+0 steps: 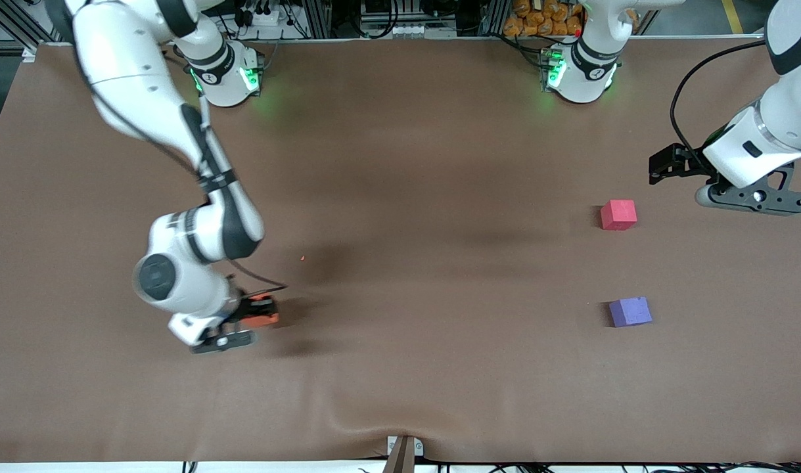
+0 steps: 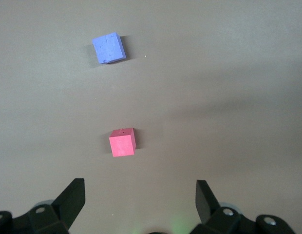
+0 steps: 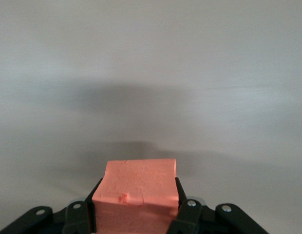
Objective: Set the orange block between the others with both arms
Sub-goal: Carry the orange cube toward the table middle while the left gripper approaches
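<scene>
The orange block (image 1: 266, 318) is held up off the table toward the right arm's end, with my right gripper (image 1: 255, 311) shut on it. In the right wrist view the orange block (image 3: 136, 190) fills the gap between both fingers of the right gripper (image 3: 137, 191). The red-pink cube (image 1: 618, 215) and the purple-blue cube (image 1: 630, 311) rest apart toward the left arm's end, the purple-blue one nearer the front camera. My left gripper (image 1: 663, 167) hangs open and empty beside the red-pink cube. The left wrist view shows the left gripper (image 2: 140, 195), the red-pink cube (image 2: 122, 143) and the purple-blue cube (image 2: 108, 48).
A brown cloth (image 1: 400, 164) covers the table, with a wrinkle (image 1: 347, 410) and a bracket (image 1: 403, 453) at its front edge. A tiny orange crumb (image 1: 302, 257) lies near the right arm. Both arm bases (image 1: 226, 75) stand along the back edge.
</scene>
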You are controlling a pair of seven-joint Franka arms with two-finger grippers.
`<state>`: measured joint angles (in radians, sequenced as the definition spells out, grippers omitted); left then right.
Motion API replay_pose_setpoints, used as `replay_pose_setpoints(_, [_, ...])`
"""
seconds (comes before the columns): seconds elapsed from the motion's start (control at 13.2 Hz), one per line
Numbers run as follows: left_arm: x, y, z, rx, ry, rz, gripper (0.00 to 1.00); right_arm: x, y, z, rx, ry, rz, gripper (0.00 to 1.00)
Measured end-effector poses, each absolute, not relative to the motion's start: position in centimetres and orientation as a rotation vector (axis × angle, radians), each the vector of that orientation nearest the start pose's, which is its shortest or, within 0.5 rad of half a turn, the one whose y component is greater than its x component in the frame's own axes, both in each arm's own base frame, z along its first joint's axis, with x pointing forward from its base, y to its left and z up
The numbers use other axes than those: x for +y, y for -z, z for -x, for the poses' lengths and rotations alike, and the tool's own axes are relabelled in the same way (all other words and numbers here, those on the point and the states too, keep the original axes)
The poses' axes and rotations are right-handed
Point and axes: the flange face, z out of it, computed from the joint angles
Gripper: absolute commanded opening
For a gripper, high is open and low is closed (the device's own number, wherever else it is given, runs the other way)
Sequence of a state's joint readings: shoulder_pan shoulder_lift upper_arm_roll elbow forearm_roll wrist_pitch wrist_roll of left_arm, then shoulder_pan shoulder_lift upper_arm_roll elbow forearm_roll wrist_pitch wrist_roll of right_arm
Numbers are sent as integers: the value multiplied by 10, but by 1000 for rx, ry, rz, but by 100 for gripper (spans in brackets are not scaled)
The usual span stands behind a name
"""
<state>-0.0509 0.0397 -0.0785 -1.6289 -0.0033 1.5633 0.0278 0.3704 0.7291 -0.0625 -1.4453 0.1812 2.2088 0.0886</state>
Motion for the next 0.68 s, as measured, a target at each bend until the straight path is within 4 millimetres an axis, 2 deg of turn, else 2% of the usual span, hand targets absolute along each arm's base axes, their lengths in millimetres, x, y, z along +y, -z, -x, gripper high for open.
replay_pose_setpoints(0.15, [-72,-570,-559,245,-179,3128,100,302,-261,-665,-131,45,3015,41])
replay_pose_setpoints(0.23, [-71,-567,-560,244,-186,3128,100,332,-262,-653,-130,67,3007,41])
replay_pose_setpoints(0.3, [-71,-565,-561,244,-192,3128,100,355,-259,-641,-138,67,3002,46])
replay_pose_setpoints(0.45, [-71,-561,-562,243,-203,3127,100,388,-251,-620,-129,44,3003,49])
replay_pose_setpoints(0.68, [-71,-558,-564,244,-212,3127,100,422,-239,-596,-91,10,3011,49])
